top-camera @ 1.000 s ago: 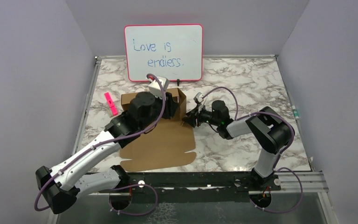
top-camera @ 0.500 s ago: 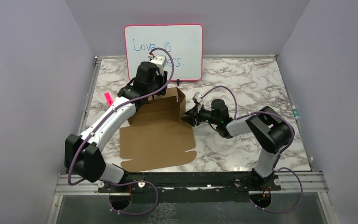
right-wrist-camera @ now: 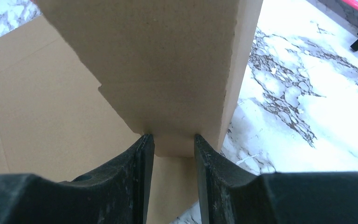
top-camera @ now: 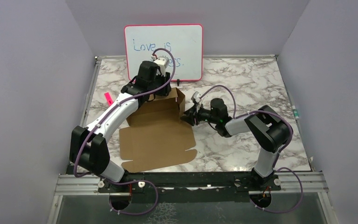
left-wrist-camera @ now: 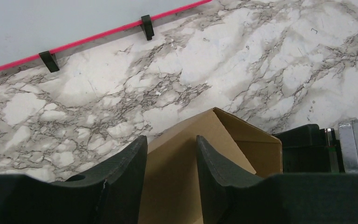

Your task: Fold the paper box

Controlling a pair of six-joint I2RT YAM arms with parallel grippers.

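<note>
The paper box is lying left of centre on the marble worktop. Its flat panel is reaching toward the near edge, and its far and right walls are standing up just short of the pink-framed whiteboard at the far edge. The left gripper is hovering over the far wall with jaws apart, cardboard showing between them, while the right gripper is meeting the right wall's lower edge, jaws likewise apart.
</note>
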